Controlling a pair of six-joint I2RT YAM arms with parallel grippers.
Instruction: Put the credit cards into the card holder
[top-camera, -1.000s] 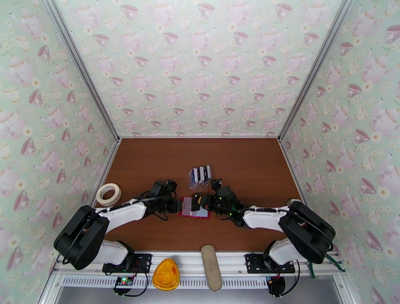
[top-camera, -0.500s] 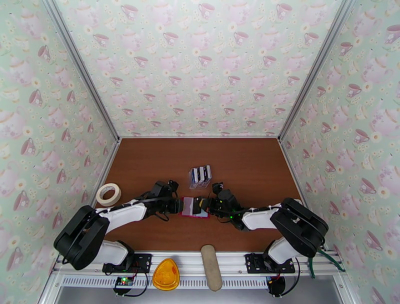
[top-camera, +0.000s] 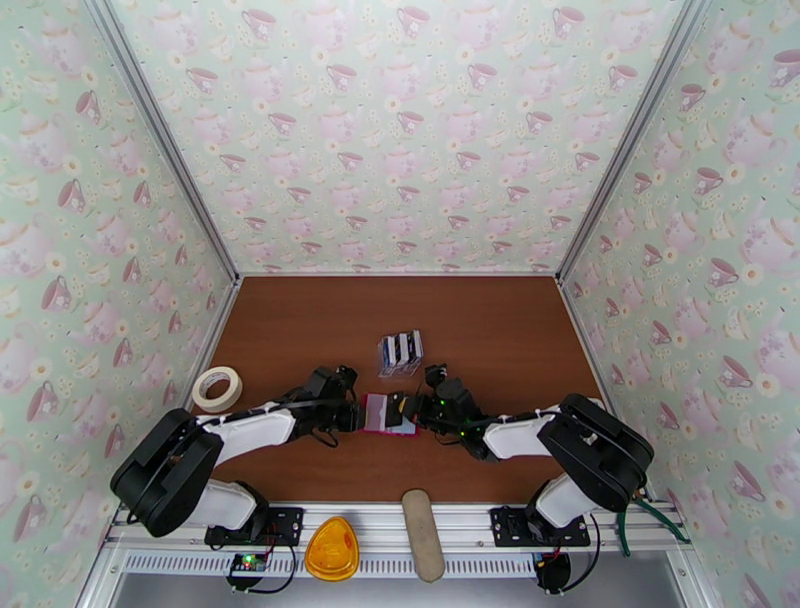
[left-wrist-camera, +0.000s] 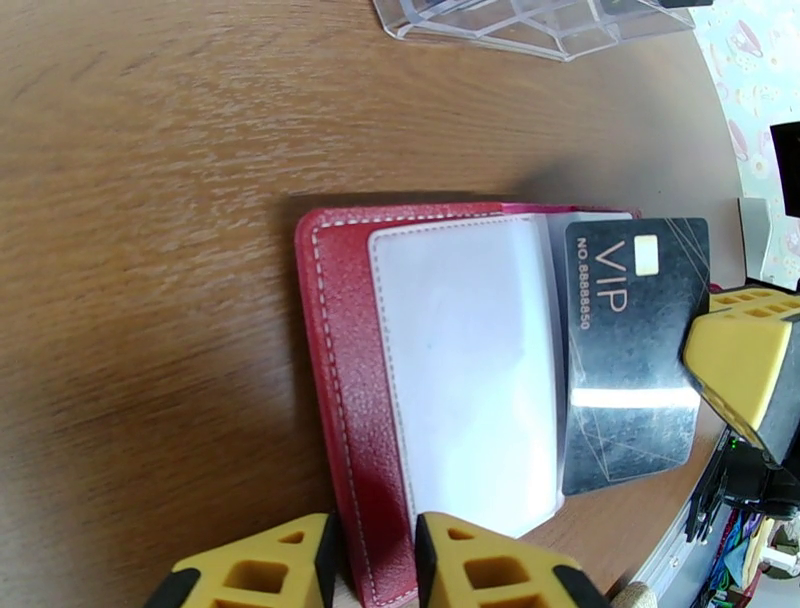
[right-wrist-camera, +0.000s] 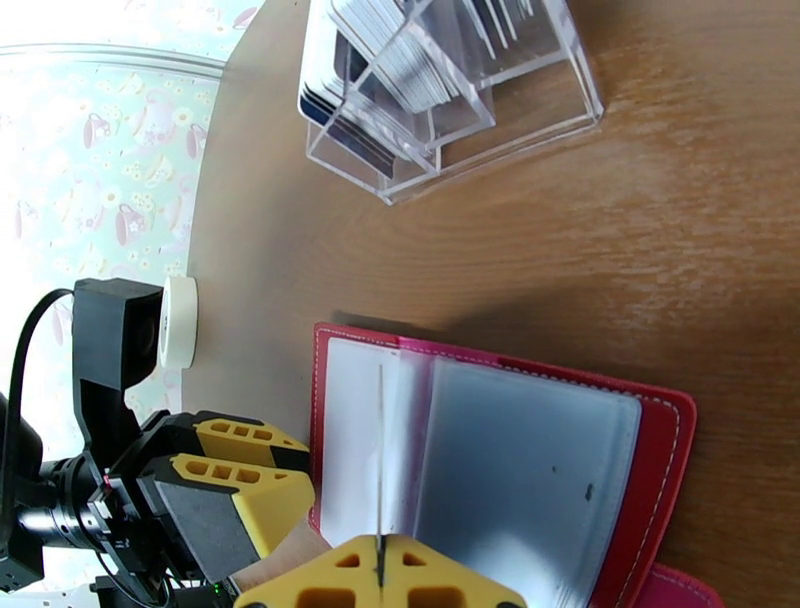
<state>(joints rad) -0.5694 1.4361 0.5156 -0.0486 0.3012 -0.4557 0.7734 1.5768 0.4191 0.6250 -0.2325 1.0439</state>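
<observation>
A card (left-wrist-camera: 630, 350) is pinched by the right gripper (right-wrist-camera: 380, 565); the left gripper (left-wrist-camera: 375, 562) cannot be told. The card holder (left-wrist-camera: 335, 400) could be pushed away by it.

The open red leather-like card holder (top-camera: 385, 417) lies on the brown wooden table (top-camera: 500, 320) toward its front edge, a black credit card (left-wrist-camera: 630, 350) over its right part. The clear plastic card stand (top-camera: 400, 352) sits just behind, and a white tape roll (top-camera: 217, 388) near the left edge.

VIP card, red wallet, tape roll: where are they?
VIP card (left-wrist-camera: 630, 350), left wrist view, its dark face.
red wallet (left-wrist-camera: 340, 330), left wrist view, its leather cover.
tape roll (top-camera: 200, 395), top external view, its rim.
</observation>
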